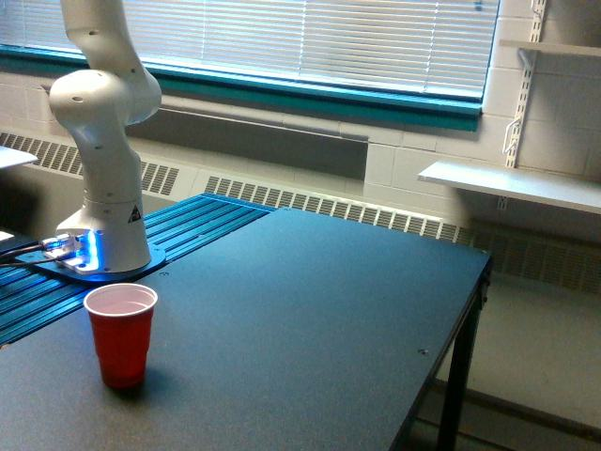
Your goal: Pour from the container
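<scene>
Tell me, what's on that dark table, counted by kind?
Red plastic cups: 1, standing upright
Robot arms: 1, its base on the blue strip
Jars or other containers: 0 in view
Total: 2

The arm's gripper is out of the picture.

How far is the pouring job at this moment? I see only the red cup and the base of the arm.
Nothing looks done yet. The red cup stands upright on the dark table, near the robot arm's base, and I cannot tell if anything is inside it. Nothing is visibly in hand: the arm rises out of the frame, so its hand and the container are not in view. The whole pour appears to be left.
</scene>
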